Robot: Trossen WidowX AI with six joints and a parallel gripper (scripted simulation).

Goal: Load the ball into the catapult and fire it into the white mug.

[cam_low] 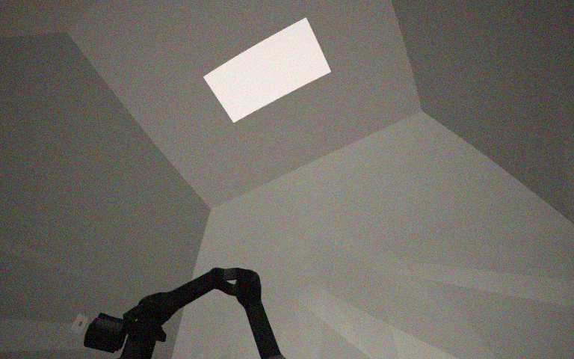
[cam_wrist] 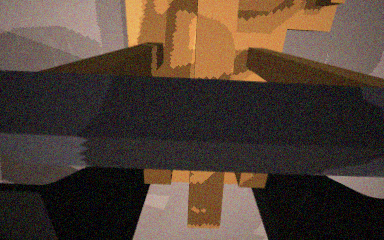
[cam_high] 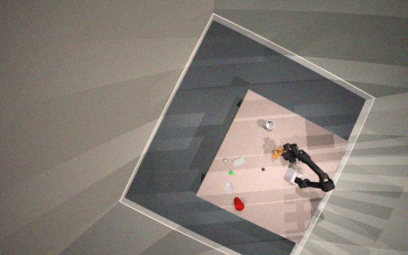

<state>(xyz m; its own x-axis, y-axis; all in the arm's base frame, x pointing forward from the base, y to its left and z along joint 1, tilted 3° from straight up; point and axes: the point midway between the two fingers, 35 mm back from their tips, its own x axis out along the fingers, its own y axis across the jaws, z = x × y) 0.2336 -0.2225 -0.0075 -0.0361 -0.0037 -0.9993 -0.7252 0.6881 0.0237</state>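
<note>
Orange wood fills the wrist view: the catapult [cam_wrist: 210,45] is a blocky, chunky frame of light and darker orange-brown pieces, with a central upright beam, two darker bars slanting out to either side, and a narrow stem reaching down past the dark crossbar of the claw [cam_wrist: 200,65]. The claw is clamped on this catapult, its fingers stopped about halfway apart by the wooden frame between them.

From the top view the catapult [cam_high: 277,152] shows as a small orange shape on the pinkish table [cam_high: 255,186], touching the front of the black claw [cam_high: 286,151]. The arm [cam_high: 313,168] bends back from there toward the table's right edge, with a pale grey box [cam_high: 290,175] just beside its lower link.

The white mug [cam_high: 269,124] stands upright on the table, apart from the catapult and further toward the table's far corner, its open mouth showing as a pale ring.

A small dark ball [cam_high: 263,169] lies on the table near the catapult but apart from it, on the side away from the mug. It is not in the catapult.

Other things lie well apart on the table's left part: a green ball [cam_high: 230,172], a pale ball [cam_high: 225,160], a grey flat block [cam_high: 238,161], a clear glass [cam_high: 229,187] and a red cup [cam_high: 238,203] lying near the table's lower edge.

The exterior view shows only the arm [cam_low: 253,304] as a dark silhouette against grey walls, below a bright ceiling panel [cam_low: 266,69].
</note>
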